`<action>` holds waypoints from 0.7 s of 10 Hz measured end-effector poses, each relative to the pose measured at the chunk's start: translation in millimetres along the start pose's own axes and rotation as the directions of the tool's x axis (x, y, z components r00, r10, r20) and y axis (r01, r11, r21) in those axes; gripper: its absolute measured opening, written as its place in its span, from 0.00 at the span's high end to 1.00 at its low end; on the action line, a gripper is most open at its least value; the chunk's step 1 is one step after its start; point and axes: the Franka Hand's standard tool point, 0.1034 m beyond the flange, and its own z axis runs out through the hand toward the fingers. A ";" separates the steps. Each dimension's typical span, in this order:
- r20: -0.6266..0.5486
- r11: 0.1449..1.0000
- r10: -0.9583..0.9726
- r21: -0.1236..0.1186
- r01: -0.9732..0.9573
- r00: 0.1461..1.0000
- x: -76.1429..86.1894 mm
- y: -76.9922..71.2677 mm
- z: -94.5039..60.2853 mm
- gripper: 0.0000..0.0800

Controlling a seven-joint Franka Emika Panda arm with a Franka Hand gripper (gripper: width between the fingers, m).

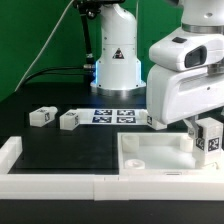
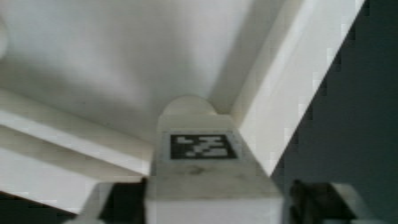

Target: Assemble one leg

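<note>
— Exterior view?
— Raised, mid-range across the table [image 1: 70, 150], facing robot base [image 1: 115, 62] at 12 o'clock.
— Wrist view?
— Close-up down the pincer [image 2: 214, 205]; shared: leg [image 1: 208, 138] [image 2: 199, 148], tray corner [image 1: 128, 150] [image 2: 107, 60] at 4 o'clock.

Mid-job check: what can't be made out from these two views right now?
1. Grip: the wrist view's edge cuts off the gripper at its fingers, so whether they clamp the small white stubby tagged plastic leg is unclear.
2. Socket: in the wrist view the leg hides the corner of the large white square tray beneath it; in the exterior view the leg does too.
3. Exterior view: another small white tagged block is half hidden behind the gripper.
</note>
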 end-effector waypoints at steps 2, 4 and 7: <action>0.000 1.000 0.017 -0.004 -0.017 1.000 -0.9 3.4 0.0 0.63; -0.001 0.998 0.058 -0.003 -0.058 0.998 -1.1 4.0 0.1 0.63; -0.072 0.882 0.470 0.017 -0.470 0.880 0.4 6.4 1.3 0.63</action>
